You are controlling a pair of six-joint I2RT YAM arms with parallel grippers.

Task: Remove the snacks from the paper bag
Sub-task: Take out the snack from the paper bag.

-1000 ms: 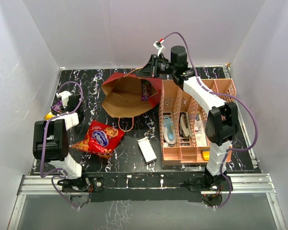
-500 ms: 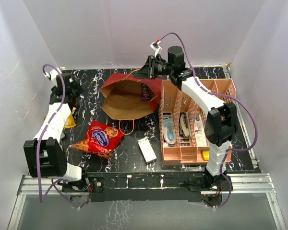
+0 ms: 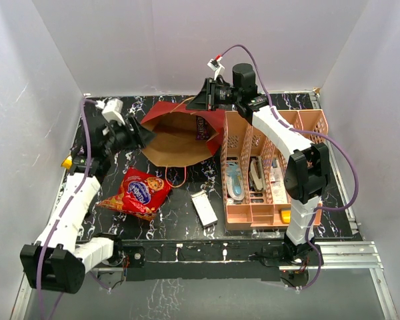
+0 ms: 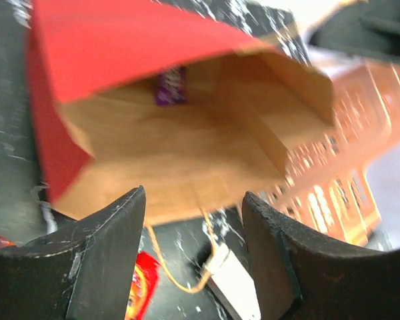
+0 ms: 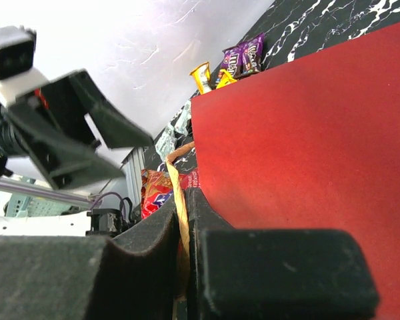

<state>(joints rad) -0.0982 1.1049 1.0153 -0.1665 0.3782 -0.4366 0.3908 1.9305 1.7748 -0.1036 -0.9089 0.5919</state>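
Left hand (image 3: 145, 135) hovers at the open mouth of the paper bag (image 3: 177, 143) with its fingers parted about halfway and nothing between them; through its own camera you look straight past the two fingers into the brown inside. Right hand (image 3: 200, 103), in the upper middle of the overhead view, is pinched tight on a tan cord handle (image 5: 175, 187) at the bag's far rim. The bag lies in the upper centre of the black marbled desk (image 3: 167, 227), right up against the pink rack (image 3: 235, 137). One purple packet (image 4: 170, 85) is still inside, near the back wall. The big red snack bag (image 3: 137, 193) lies flat on the desk at the lower left, below the bag's mouth. Two small purple wrappers (image 5: 243, 57) and two orange-yellow ones (image 5: 201, 75) lie together by the desk's left edge. A small white box (image 3: 203, 208) sits between the red snack bag and the rack.
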